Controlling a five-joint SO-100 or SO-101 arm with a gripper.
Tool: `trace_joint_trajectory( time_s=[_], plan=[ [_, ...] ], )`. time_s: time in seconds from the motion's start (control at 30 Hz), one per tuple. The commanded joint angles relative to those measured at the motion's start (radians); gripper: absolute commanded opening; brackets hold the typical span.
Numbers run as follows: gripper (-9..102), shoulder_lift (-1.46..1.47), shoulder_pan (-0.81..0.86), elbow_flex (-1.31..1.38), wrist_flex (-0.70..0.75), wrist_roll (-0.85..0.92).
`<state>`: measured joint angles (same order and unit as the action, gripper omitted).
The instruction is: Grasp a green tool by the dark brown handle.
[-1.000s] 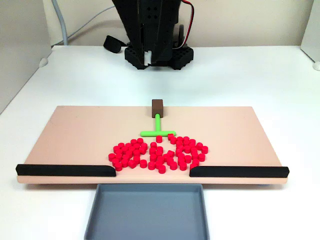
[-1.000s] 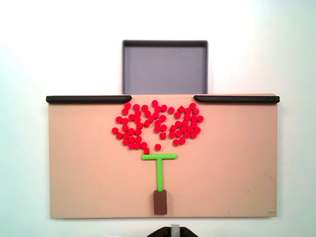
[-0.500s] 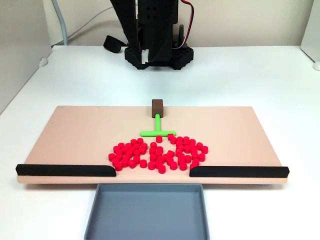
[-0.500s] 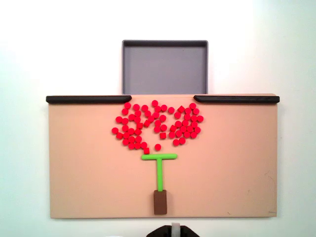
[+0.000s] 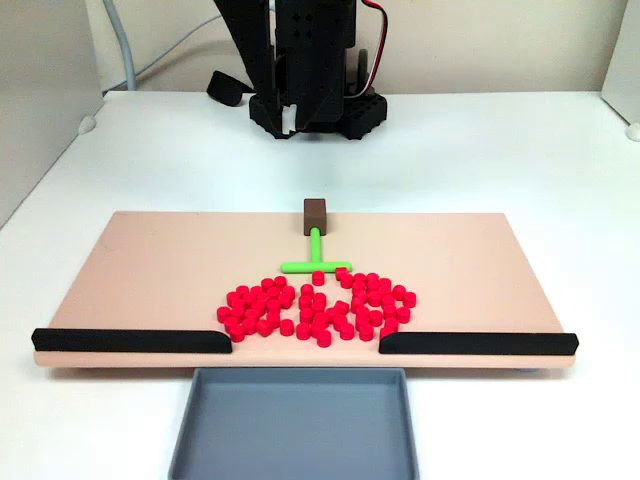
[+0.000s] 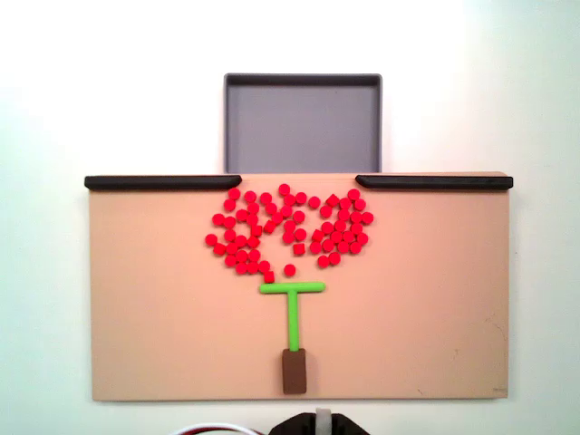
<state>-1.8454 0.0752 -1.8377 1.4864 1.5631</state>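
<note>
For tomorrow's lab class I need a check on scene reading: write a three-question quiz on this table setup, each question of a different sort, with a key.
1. True or false: the green tool has its crossbar toward the red cylinders.
2. Where is the dark brown handle? A on the board's edge nearest the arm; B in the grey tray; C under a black bar.
3. How many black bars lie on the board?

Key: 1 true; 2 A; 3 two.

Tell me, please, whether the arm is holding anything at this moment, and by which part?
Nothing is held: the green tool lies untouched on the board, its dark brown handle free.
</note>
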Motion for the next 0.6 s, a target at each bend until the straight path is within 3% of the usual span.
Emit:
trace_joint_trajectory(
  time_s=[0.0, 0.57],
  plan=[
    [0, -0.003, 0.017, 0.02, -0.002, 0.023],
    [0, 0.089, -0.025, 0.021, -0.061, 0.026]
  ],
)
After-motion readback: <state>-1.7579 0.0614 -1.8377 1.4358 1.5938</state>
